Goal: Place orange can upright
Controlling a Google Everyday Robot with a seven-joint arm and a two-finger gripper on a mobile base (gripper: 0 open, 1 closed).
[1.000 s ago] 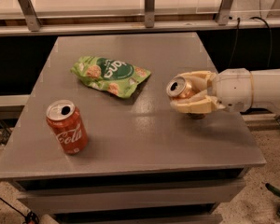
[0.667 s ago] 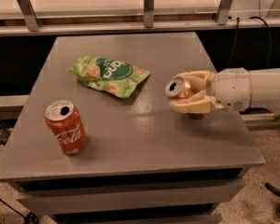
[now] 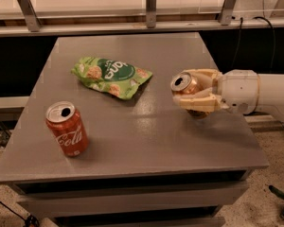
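The orange can [image 3: 185,86] is a shiny copper-orange drink can with a silver top. It is held tilted in my gripper [image 3: 195,90], its top facing left toward the camera, just above the grey table [image 3: 132,141] at the right side. The cream fingers [image 3: 201,103] are closed around the can's body, one above and one below. My white arm reaches in from the right edge of the view.
A red cola can [image 3: 67,129] stands upright at the table's front left. A green snack bag [image 3: 111,76] lies flat at the middle back. A metal rail [image 3: 146,4] runs behind the table. The table's right edge is under my wrist.
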